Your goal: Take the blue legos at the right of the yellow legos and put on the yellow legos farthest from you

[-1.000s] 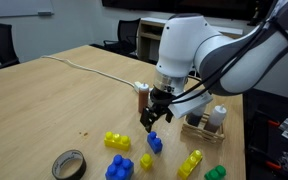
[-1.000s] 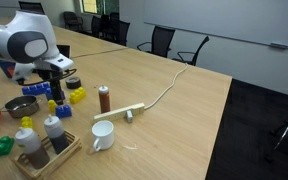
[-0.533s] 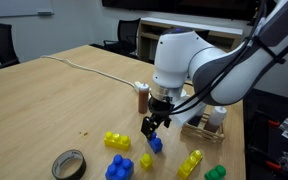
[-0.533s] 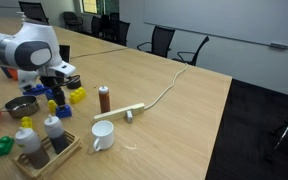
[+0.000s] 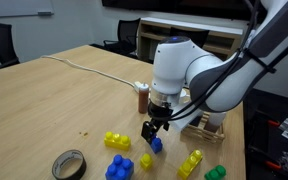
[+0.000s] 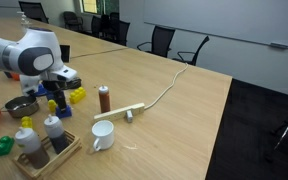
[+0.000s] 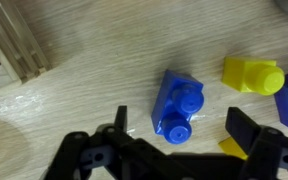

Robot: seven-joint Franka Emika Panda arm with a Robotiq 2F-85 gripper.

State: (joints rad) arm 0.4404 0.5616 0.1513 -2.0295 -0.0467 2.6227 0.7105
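Observation:
The small blue lego point(image 5: 155, 144) lies on the wooden table, to the right of the wide yellow lego brick point(image 5: 117, 141). My gripper point(image 5: 151, 129) hangs just above the blue piece, open. In the wrist view the blue lego point(image 7: 178, 103) lies between my spread fingers point(image 7: 181, 126), untouched. In an exterior view my gripper point(image 6: 54, 98) is low over the lego pile, next to a yellow brick point(image 6: 76, 96).
A tiny yellow block point(image 5: 145, 160), a larger blue cluster point(image 5: 118, 168), a long yellow bar point(image 5: 190, 164) and a green piece point(image 5: 215, 173) lie nearby. A tape roll point(image 5: 69, 164), a brown bottle point(image 5: 142, 97) and a wooden tray point(image 5: 196, 128) with bottles stand around. A white mug point(image 6: 102, 134) stands near the tray.
My gripper has come down toward the small blue lego, staying open. The legos have not moved.

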